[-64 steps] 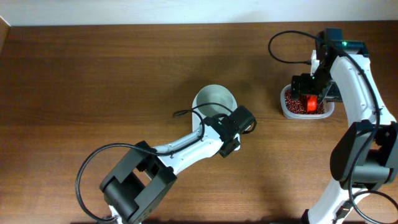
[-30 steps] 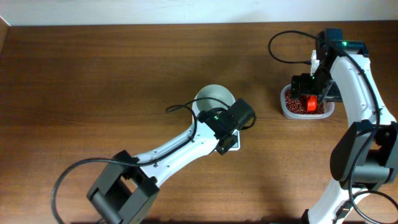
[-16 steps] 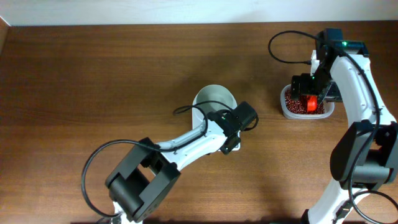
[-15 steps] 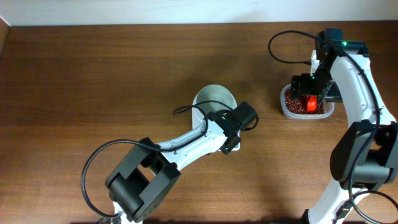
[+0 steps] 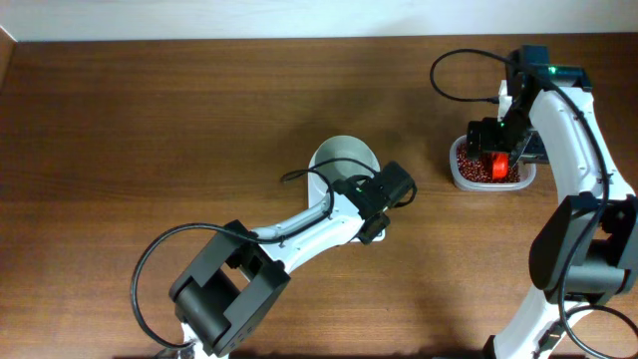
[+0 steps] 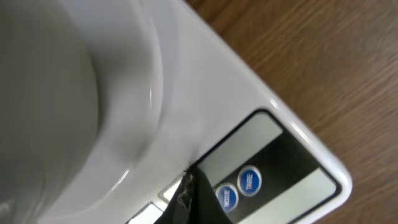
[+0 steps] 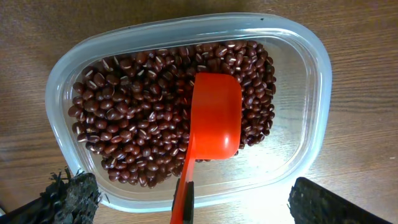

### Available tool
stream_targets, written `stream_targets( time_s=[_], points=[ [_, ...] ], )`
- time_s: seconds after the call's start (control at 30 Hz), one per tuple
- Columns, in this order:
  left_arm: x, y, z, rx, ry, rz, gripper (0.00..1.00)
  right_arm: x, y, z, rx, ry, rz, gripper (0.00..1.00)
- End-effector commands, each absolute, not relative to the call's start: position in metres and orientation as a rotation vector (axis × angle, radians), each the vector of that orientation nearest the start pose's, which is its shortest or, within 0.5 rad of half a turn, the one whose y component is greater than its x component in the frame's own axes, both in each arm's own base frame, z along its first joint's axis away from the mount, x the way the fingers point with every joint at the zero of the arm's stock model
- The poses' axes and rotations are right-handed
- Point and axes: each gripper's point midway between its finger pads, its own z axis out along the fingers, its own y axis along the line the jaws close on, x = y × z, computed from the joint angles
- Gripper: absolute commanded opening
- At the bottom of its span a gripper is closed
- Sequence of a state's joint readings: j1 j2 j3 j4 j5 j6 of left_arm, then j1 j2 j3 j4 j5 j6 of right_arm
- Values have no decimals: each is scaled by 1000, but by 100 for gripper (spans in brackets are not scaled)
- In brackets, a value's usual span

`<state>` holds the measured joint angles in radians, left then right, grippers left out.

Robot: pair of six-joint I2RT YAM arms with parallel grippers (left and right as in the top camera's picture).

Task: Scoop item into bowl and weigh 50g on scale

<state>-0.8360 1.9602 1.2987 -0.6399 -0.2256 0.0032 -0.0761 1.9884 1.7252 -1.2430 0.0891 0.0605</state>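
Observation:
The white bowl stands on the white scale, which is almost hidden in the overhead view. My left gripper hovers over the scale's front; in the left wrist view its dark fingers are together, the tip beside two blue buttons and the bowl. The red-brown beans fill a clear container. An orange-red scoop lies on them. My right gripper is open, its fingers wide on both sides of the scoop's handle, above the container.
The table is brown wood. A pale wall edge runs along the far side. Black cables loop from both arms. My right arm's base stands at the front right.
My left arm swung its elbow out and back, and its gripper shifted slightly right over the scale's front. The right arm, scoop and container have not moved.

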Motion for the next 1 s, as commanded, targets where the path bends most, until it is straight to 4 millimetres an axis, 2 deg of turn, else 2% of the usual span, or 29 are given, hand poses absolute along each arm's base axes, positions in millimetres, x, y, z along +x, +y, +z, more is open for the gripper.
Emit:
stream_targets(
  time_s=[0.0, 0.1, 0.27, 0.5, 0.97],
  points=[
    [292, -268, 4, 1136, 2645, 189, 0, 396, -47, 110, 224, 3046, -139, 99],
    [288, -264, 3, 1150, 2664, 205, 0, 396, -47, 110, 225, 3046, -139, 99],
    [281, -270, 2, 1236, 2650, 164, 0, 396, -47, 110, 224, 3046, -139, 99],
    [289, -278, 3, 1192, 2627, 124, 0, 396, -47, 110, 224, 3046, -139, 99],
    [272, -275, 1, 1249, 2671, 123, 0, 396, -47, 110, 224, 3046, -140, 99]
  ],
)
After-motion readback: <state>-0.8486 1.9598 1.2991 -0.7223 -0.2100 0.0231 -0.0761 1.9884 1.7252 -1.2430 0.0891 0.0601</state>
